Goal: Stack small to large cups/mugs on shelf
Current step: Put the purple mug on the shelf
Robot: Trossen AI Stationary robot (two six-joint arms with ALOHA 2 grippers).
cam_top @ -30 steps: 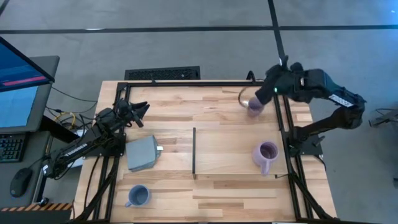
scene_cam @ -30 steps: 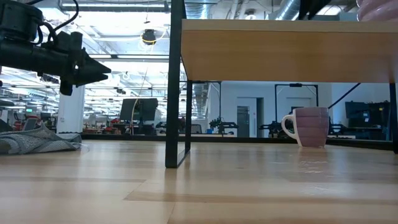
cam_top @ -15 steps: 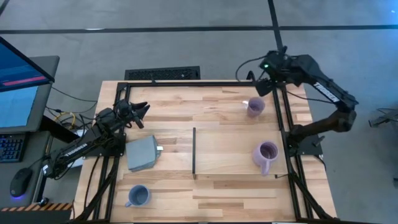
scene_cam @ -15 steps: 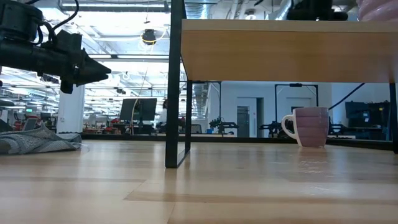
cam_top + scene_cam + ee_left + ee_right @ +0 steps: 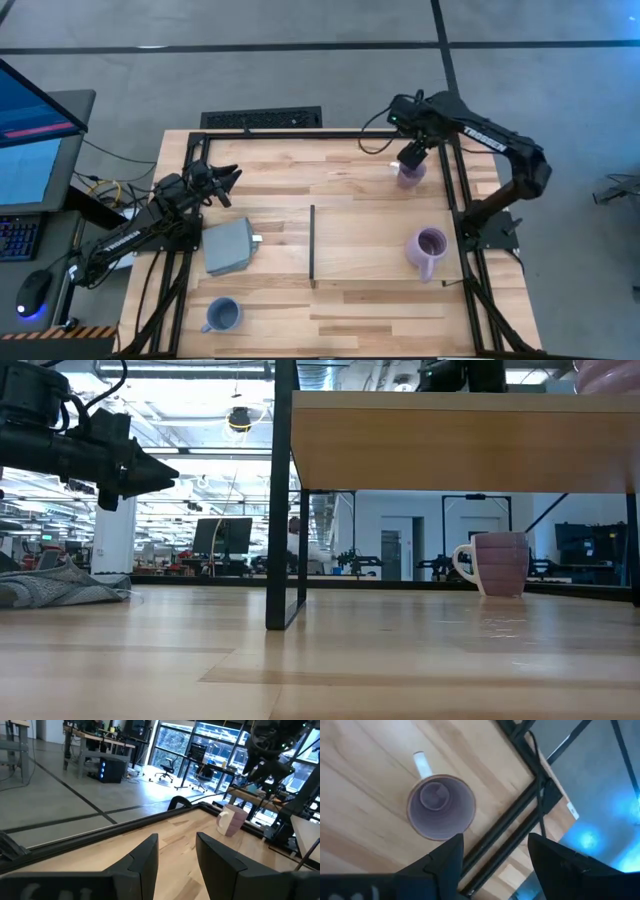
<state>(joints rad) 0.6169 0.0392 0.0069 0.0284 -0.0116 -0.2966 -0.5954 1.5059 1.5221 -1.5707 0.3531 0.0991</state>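
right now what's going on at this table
The right gripper hovers with open jaws just above a purple mug standing on the tabletop near the far edge, beyond the shelf. It is not holding anything. A second purple mug stands on the shelf near its right end, and a blue-grey mug sits at the near left of the table. The left gripper waits over the left side, beside a folded grey cloth, empty.

The right arm is reaching over the table's far right corner, its right gripper point(image 5: 411, 158) pointing straight down with fingers point(image 5: 451, 857) spread wide, empty. The left gripper point(image 5: 226, 180) is waiting at the left side, fingers point(image 5: 144, 860) parted, holding nothing.
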